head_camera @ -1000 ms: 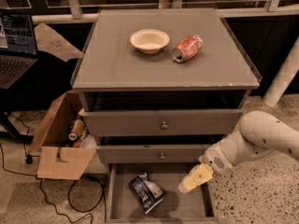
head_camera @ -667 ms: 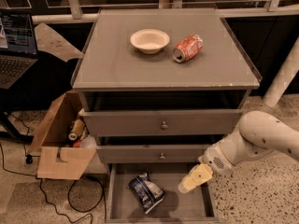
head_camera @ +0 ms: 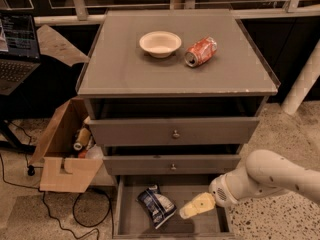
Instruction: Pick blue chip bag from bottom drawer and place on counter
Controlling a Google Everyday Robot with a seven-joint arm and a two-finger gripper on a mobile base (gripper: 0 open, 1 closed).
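While the bottom drawer [head_camera: 129, 220] stands pulled open, the blue chip bag [head_camera: 156, 206] lies crumpled on its floor, left of centre. Gripper [head_camera: 192, 210] low over the drawer's right half, just right of the bag; open or closed, cannot tell. Farther back on the counter [head_camera: 115, 69]: white bowl [head_camera: 160, 43], soda can [head_camera: 201, 51] on its side

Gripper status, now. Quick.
Gripper: over the bottom drawer, right of the blue chip bag and apart from it; open or shut cannot be told.
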